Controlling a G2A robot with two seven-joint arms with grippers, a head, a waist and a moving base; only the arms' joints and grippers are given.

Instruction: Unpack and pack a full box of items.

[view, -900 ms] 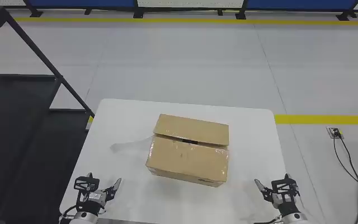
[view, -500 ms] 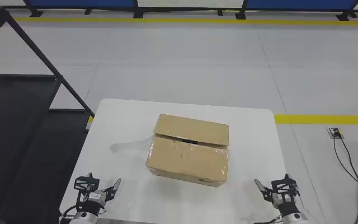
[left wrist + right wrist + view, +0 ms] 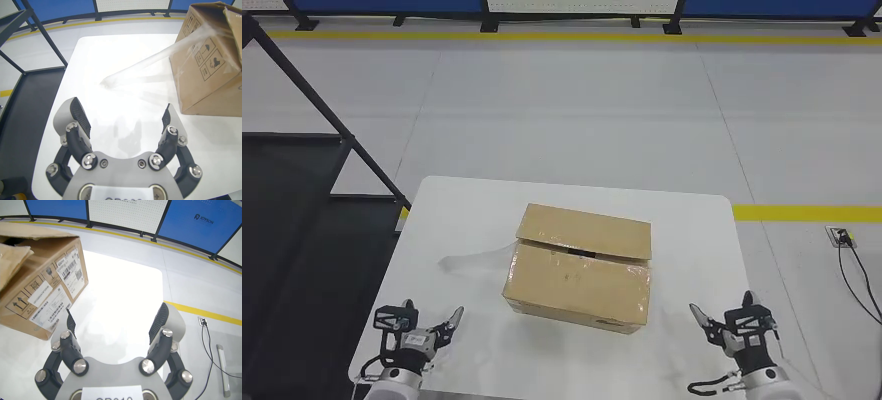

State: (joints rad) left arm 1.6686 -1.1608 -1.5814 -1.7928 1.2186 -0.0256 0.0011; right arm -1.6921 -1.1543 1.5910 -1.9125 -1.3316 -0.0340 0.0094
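Note:
A brown cardboard box (image 3: 580,277) stands in the middle of the white table (image 3: 692,230), its top flaps closed with a narrow dark gap between them. A strip of clear tape (image 3: 474,260) trails from its left end onto the table, also seen as the tape (image 3: 143,61) beside the box (image 3: 208,62). My left gripper (image 3: 420,325) hovers open near the front left corner, nothing between its fingers (image 3: 80,115). My right gripper (image 3: 723,316) is open near the front right corner, to the right of the box (image 3: 43,275).
A black metal rack (image 3: 302,180) stands off the table's left side. Yellow floor lines and a floor socket with a cable (image 3: 852,265) lie to the right. Bare table surface surrounds the box on all sides.
Both grippers have shifted slightly farther onto the table toward the box. The box and tape have not moved.

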